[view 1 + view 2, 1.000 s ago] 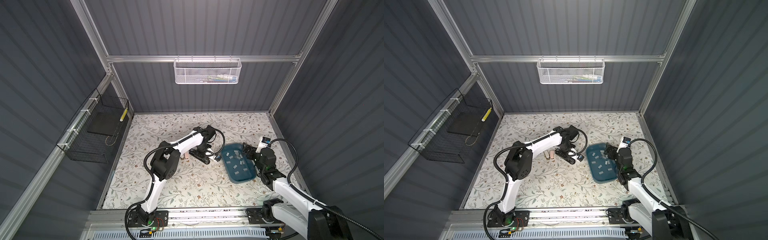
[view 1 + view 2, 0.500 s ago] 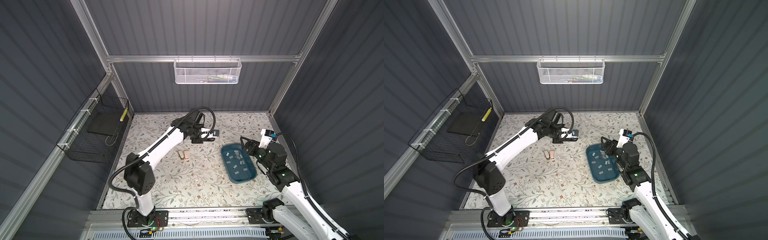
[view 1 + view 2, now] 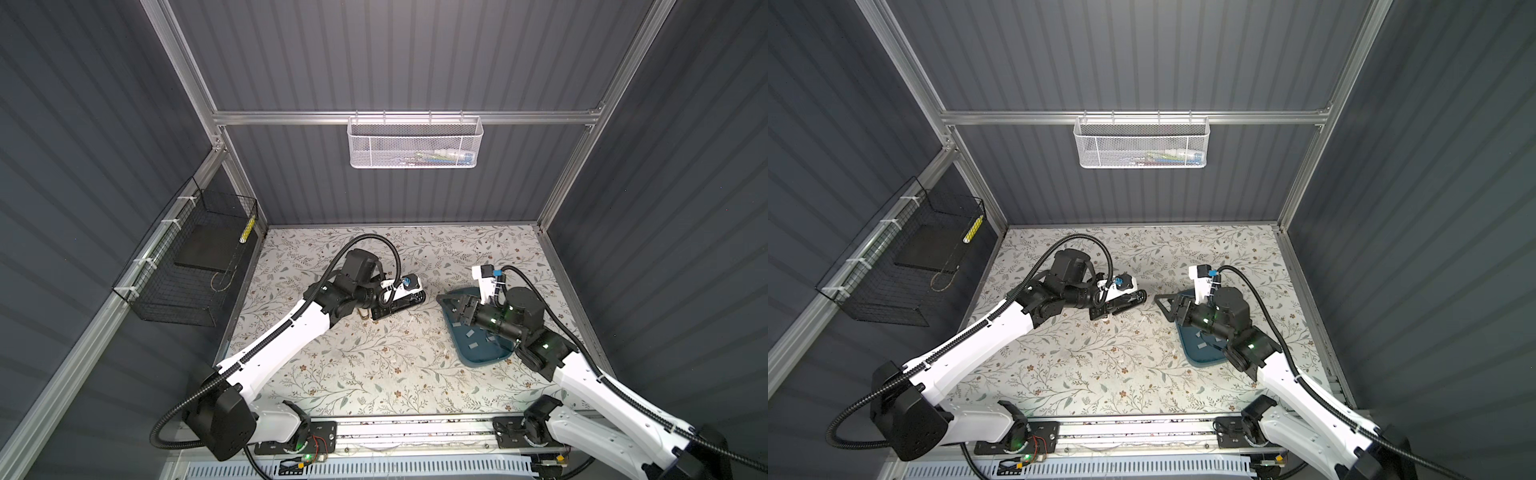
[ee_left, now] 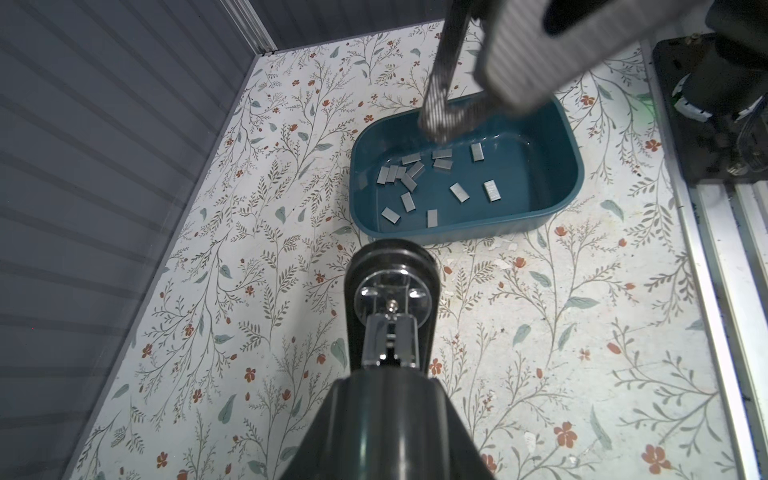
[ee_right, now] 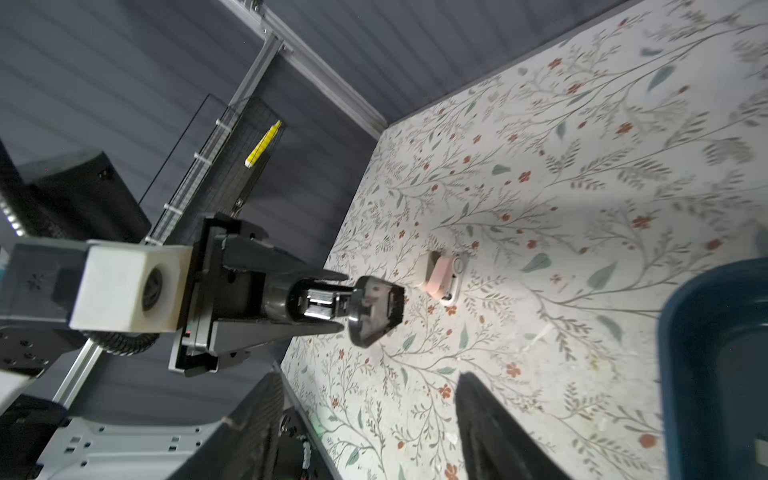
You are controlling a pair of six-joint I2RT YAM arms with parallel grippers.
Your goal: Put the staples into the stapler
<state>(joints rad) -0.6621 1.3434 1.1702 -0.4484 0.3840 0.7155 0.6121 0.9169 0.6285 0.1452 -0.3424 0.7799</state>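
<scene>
On floral tabletop (image 3: 374,365), staples (image 4: 459,193) lie near right end effector (image 3: 1165,308).

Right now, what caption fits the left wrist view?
Black stapler in front, blue tray of grey staples beyond, right gripper nearby.

Both top views: cam head high at the 6 o'clock edge, tilted down twd the back wall (image 3: 395,187), far enough to take in the whole floral surface (image 3: 374,374); near-identical, small sideways offset. Left wrist cam: close, faces 3 o'clock along the black stapler (image 4: 390,332) to the teal tray (image 4: 457,233). Right wrist cam: close, rolled, faces 9 o'clock at the left hand (image 5: 344,301). All views share tray & surface.
</scene>
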